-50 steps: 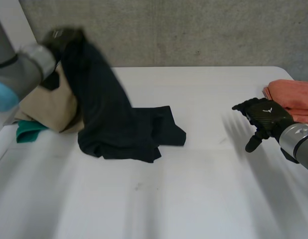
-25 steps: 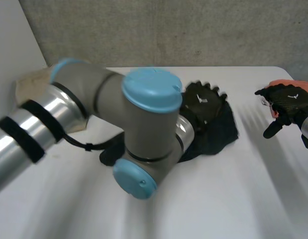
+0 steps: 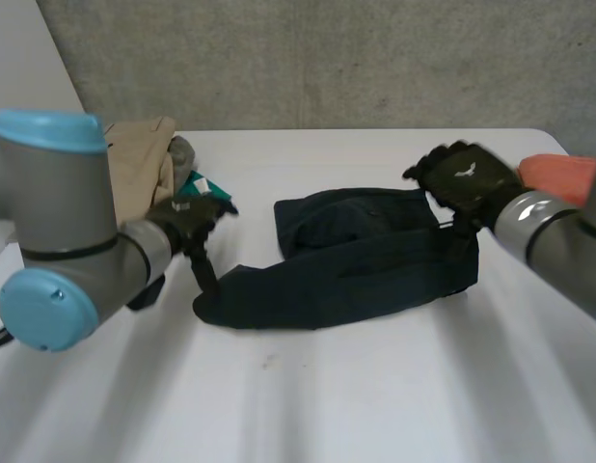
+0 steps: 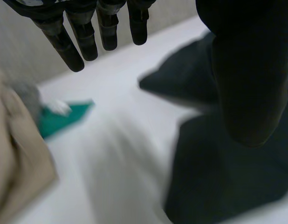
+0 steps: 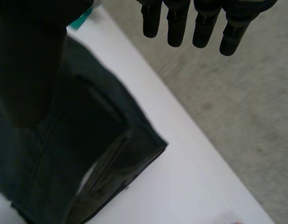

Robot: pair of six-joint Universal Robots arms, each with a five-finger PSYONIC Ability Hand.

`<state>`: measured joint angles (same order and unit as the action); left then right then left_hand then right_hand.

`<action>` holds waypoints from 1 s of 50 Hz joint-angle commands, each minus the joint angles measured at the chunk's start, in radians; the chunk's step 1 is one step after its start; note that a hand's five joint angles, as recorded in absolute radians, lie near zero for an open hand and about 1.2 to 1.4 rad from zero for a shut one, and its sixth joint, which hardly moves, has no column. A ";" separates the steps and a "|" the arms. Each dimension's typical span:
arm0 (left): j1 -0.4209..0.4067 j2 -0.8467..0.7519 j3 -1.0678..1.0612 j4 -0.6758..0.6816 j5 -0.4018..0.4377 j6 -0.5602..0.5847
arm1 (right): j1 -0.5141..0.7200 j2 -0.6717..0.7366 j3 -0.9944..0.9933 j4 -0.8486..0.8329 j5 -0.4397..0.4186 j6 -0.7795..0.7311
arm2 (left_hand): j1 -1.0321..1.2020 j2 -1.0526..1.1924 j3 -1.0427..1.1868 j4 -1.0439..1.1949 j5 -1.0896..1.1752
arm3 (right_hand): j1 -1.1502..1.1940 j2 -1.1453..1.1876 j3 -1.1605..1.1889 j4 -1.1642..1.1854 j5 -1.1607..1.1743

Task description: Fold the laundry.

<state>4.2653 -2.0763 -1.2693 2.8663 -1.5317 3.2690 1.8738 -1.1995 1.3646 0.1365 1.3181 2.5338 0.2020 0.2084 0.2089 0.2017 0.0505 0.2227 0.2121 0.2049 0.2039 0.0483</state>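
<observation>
Worktop [image 3: 308, 405]: near half bare. Obstacles: dark garment [image 3: 356, 265] across the middle; beige pile [image 3: 139, 159] and teal cloth [image 3: 203, 183] far left; orange cloth [image 3: 558, 174] far right.

Left hand [image 3: 187, 217], right hand [image 3: 467, 178], both uncurled.

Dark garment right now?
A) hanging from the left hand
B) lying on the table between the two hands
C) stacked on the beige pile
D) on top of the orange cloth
B: the dark garment lies spread on the white table, with the left hand by one end and the right hand by the other, both open.
</observation>
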 commanded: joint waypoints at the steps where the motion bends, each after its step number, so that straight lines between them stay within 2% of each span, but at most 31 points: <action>1: -0.021 -0.086 -0.061 0.004 0.087 -0.031 | 0.041 0.133 -0.073 0.069 0.076 -0.037 | 0.079 0.072 0.072 0.079 0.056 | 0.007 0.018 0.025 0.026 0.007; 3: -0.038 -0.129 -0.047 0.008 0.079 -0.023 | 0.042 0.155 -0.070 0.067 0.089 -0.023 | 0.266 0.259 0.259 0.266 0.243 | 0.291 0.302 0.309 0.310 0.291; 5: -0.050 -0.146 -0.027 0.011 0.067 -0.015 | 0.039 0.158 -0.068 0.058 0.090 -0.009 | 0.600 0.593 0.593 0.600 0.577 | 0.643 0.653 0.661 0.662 0.643; 6: -0.054 -0.151 -0.003 0.010 0.049 -0.008 | 0.039 0.155 -0.067 0.043 0.092 0.008 | 1.067 1.060 1.060 1.067 1.044 | 0.988 0.998 1.005 1.006 0.988; 7: -0.056 -0.146 0.011 0.010 0.038 -0.005 | 0.041 0.150 -0.064 0.037 0.092 0.020 | 1.193 1.187 1.186 1.193 1.170 | 1.151 1.162 1.169 1.170 1.151; 12: -0.050 -0.027 0.065 0.016 -0.056 0.000 | 0.044 0.069 -0.041 -0.018 0.098 0.080 | 1.194 1.188 1.187 1.195 1.171 | 1.174 1.184 1.191 1.192 1.173; 15: -0.048 0.138 0.076 0.039 -0.094 0.005 | 0.039 -0.040 -0.045 -0.043 0.101 0.112 | 1.194 1.188 1.187 1.195 1.171 | 1.174 1.184 1.191 1.192 1.173; 21: -0.048 0.433 0.148 0.076 -0.087 0.008 | 0.002 -0.231 -0.142 -0.049 0.090 0.181 | 1.194 1.188 1.187 1.195 1.171 | 1.174 1.184 1.191 1.192 1.173; 28: -0.054 0.524 0.324 0.022 -0.085 0.011 | -0.013 -0.282 -0.303 -0.005 0.044 0.281 | 1.194 1.188 1.187 1.195 1.171 | 1.174 1.184 1.191 1.192 1.173; 34: -0.042 0.467 0.513 -0.031 -0.093 0.012 | -0.019 -0.264 -0.424 0.011 0.036 0.362 | 1.194 1.188 1.187 1.195 1.171 | 1.174 1.184 1.191 1.192 1.173; 38: -0.027 0.359 0.593 -0.033 -0.096 0.027 | -0.015 -0.203 -0.449 0.014 0.030 0.401 | 1.194 1.188 1.187 1.195 1.171 | 1.174 1.184 1.191 1.192 1.173; 45: 0.014 0.038 0.709 -0.004 -0.090 0.125 | 0.024 -0.008 -0.473 -0.006 0.043 0.448 | 1.194 1.188 1.187 1.195 1.171 | 1.174 1.184 1.191 1.192 1.173; 50: 0.021 -0.191 0.788 0.037 -0.073 0.182 | 0.048 0.197 -0.512 -0.073 0.122 0.456 | 1.194 1.188 1.187 1.195 1.171 | 1.174 1.184 1.191 1.192 1.173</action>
<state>4.2737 -2.0029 -0.5644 2.8557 -1.6234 3.3795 1.8962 -1.2092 0.8885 0.1259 1.3687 2.9826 1.1549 1.1961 1.1798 1.1945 0.9794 1.1238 1.1699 1.1801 1.1899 0.9830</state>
